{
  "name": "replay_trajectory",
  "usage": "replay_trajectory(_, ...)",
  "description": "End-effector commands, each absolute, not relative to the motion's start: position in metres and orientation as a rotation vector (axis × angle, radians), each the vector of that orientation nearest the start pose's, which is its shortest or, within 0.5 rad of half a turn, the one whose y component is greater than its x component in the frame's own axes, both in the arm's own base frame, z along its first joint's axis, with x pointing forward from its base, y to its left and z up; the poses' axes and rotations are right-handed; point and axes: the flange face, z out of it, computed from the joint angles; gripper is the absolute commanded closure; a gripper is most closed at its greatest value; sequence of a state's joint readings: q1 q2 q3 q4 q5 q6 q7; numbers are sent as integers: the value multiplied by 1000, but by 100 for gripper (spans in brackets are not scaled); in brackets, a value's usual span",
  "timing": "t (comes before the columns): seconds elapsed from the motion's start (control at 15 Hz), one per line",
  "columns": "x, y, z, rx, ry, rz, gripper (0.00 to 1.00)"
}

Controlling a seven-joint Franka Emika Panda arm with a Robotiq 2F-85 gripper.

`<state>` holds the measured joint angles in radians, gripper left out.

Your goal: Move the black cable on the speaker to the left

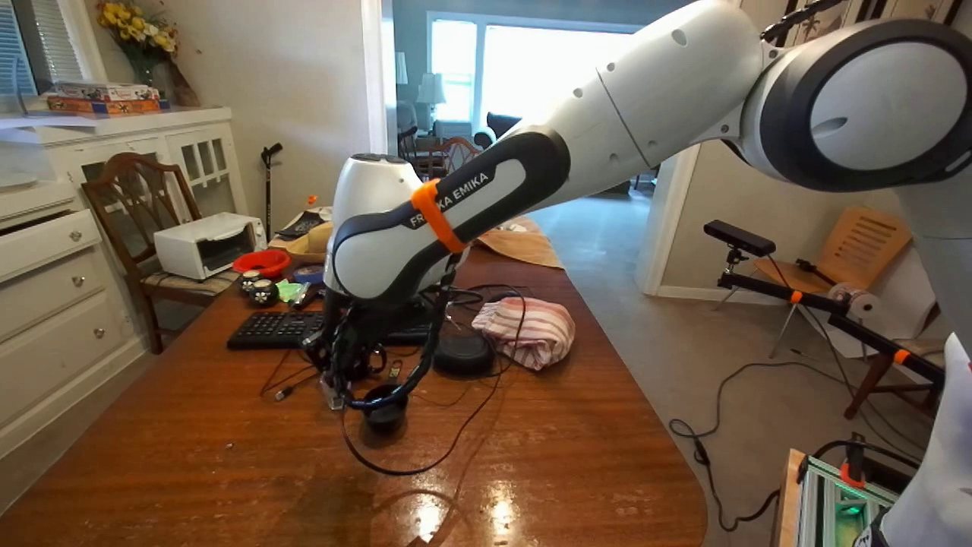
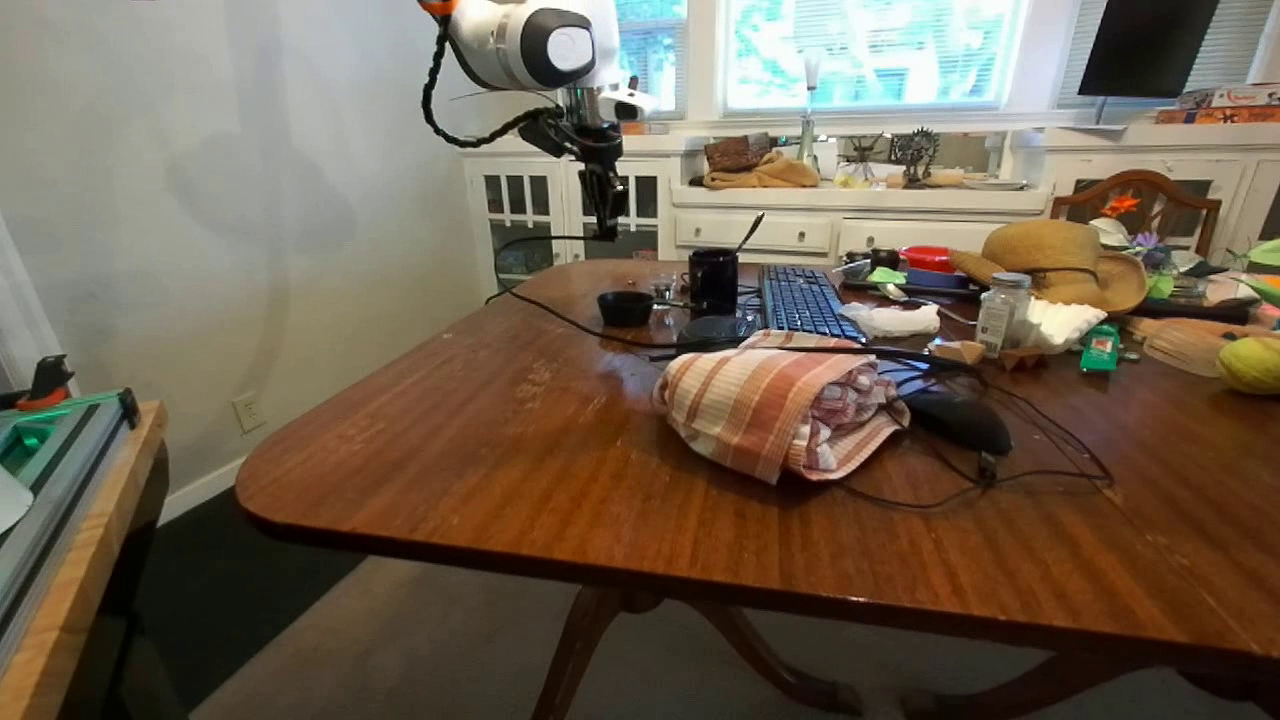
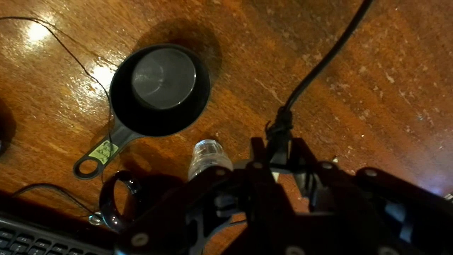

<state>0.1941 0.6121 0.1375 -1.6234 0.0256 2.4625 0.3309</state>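
My gripper [image 3: 277, 147] is shut on the end of the black cable [image 3: 320, 69], the fingers closed either side of its plug. In an exterior view the gripper [image 2: 606, 232] is above the table and the black cable [image 2: 565, 318] hangs from it, then runs back over a striped towel. In an exterior view the black cable [image 1: 414, 472] makes a wide loop below the gripper. I cannot make out the speaker for certain: the stubby black round thing near the gripper [image 1: 342, 395] is an open measuring cup [image 3: 161, 120] with a labelled handle. A flat black puck [image 1: 463, 355] sits by the towel.
A black mug [image 2: 713, 282], a clear small glass [image 3: 208, 156] and a keyboard [image 2: 805, 300] stand close to the gripper. The striped towel [image 2: 770, 405] and a mouse [image 2: 955, 420] lie further off. A cord with a USB plug [image 1: 283, 393] lies on the table.
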Motion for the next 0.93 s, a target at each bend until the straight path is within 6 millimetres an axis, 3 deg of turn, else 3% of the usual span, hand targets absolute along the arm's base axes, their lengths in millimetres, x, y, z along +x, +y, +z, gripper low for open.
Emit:
replay_trajectory(0.0,678,218,292,-2963,76,-281,77)
replay_trajectory(0.13,679,218,293,-2962,76,-283,77)
replay_trajectory(0.2,679,218,293,-2962,76,-283,94)
replay_trajectory(0.47,696,237,282,-3023,-42,-421,94)
replay_trajectory(0.87,722,278,253,-2994,-254,-458,94)
